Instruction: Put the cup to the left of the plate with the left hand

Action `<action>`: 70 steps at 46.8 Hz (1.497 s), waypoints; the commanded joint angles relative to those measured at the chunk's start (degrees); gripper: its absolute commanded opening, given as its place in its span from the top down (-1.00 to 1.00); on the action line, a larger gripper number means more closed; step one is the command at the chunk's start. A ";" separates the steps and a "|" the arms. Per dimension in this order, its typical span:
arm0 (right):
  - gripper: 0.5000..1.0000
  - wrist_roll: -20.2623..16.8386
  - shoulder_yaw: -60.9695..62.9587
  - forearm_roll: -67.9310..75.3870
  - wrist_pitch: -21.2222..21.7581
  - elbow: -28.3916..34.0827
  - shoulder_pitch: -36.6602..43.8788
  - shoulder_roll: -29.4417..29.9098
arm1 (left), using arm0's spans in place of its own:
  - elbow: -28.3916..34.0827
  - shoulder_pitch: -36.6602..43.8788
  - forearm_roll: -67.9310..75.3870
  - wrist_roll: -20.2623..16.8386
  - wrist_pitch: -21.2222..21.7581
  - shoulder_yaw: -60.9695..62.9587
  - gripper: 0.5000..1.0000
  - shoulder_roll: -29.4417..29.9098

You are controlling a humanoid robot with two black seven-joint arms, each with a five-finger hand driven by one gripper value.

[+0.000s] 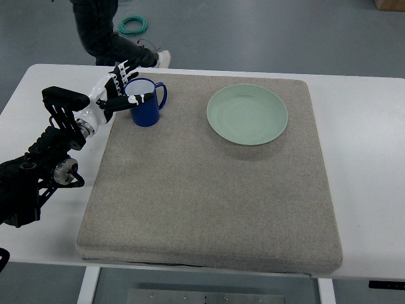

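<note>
The blue mug stood upright on the far left part of the grey felt mat, well to the left of the pale green plate and with bare mat between them. Its handle pointed right, toward the plate, which left the mug's left flank free for the arm that came in from the picture's left edge. That placement already matched what the task asked, so the step in hand looked like either the end of a set-down or the start of a grasp; one view could not settle which.

The left hand was at the mug's left side, its black-and-white fingers spread open around the mug. They did not appear to be gripping it, though whether they touched it could not be told from above. The wrist and forearm sloped down and left across the white desk, which kept the arm off the mat and clear of the plate.

The mug sat level with its base on the mat, so it seemed to be resting there rather than carried. The soft mat probably served to cushion set-downs and stop sliding.

The right hand was not in view. Beyond the desk, a person's legs stood on the floor near a coil of green cable.
</note>
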 commanded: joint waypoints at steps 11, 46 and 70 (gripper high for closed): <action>-0.73 0.00 0.00 0.02 0.00 0.00 -0.02 0.00 | -6.86 1.25 -1.59 0.00 0.10 -0.08 -0.97 3.55; -0.73 0.00 0.00 0.01 0.00 0.00 -0.02 0.00 | -7.04 -8.06 -14.94 6.06 3.26 -4.65 -0.97 0.74; -0.73 0.00 0.00 0.02 0.00 0.00 -0.02 0.00 | -3.18 -11.93 -38.49 11.07 5.55 -4.74 -0.98 -1.63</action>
